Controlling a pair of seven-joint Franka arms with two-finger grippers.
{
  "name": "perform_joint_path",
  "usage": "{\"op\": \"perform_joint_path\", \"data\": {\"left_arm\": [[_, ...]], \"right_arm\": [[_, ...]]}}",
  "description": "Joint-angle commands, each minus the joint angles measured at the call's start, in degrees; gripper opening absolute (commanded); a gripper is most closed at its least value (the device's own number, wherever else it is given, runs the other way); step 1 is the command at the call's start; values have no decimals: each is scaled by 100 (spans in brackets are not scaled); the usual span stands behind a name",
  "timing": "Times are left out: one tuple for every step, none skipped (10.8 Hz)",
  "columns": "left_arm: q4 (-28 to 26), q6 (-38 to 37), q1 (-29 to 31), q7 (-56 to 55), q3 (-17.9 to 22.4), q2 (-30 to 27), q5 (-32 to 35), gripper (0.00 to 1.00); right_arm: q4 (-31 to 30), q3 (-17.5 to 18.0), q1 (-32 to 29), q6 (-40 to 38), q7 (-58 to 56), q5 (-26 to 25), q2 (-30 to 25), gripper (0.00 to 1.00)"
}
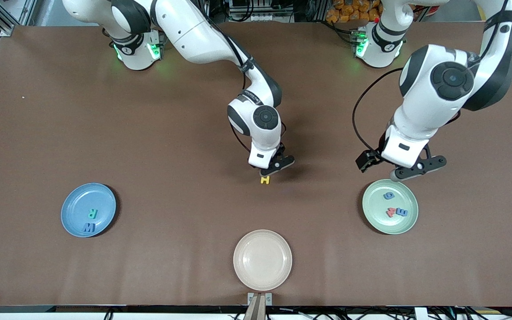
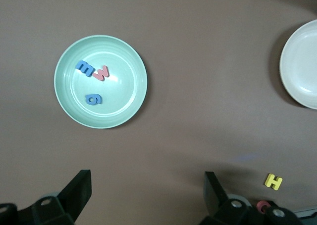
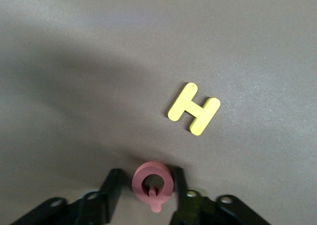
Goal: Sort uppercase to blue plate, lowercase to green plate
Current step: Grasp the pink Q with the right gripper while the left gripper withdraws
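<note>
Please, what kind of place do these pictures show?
Most likely a robotics lab bench, not a home. Two arms are bolted at the edge of a brown table, cables trail from them, and only test props lie there: small toy letters and plastic plates, such as the blue plate and green plate.

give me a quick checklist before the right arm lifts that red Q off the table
1. Right gripper fingers on both sides of the red Q: ok.
2. Grip firm enough to lift: cannot tell.
3. Yellow H apart from the Q: ok.
4. Blue plate has room beside its R and W: ok.
5. Left gripper open, moving back from the green plate, away from the path: ok.
</note>
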Motion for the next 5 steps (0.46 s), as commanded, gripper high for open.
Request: {"op": "perform_joint_path", "data": {"left_arm": [[71, -293, 112, 379, 34, -244, -128, 100], [229, -469, 243, 713, 34, -279, -145, 100], [335, -670, 305, 942, 52, -332, -198, 100], [397, -812, 349, 1153, 69, -385, -285, 100], [450, -952, 428, 1303, 69, -446, -295, 100]], "right_arm": [[46, 21, -29, -40, -27, -99, 81, 0], [54, 21, -72, -48, -18, -107, 28, 0], [54, 12, -169, -48, -27, -99, -51, 0], [72, 12, -387, -231, -44, -98, -164, 0], [107, 4, -624, -485, -123, -81, -279, 0]]}}
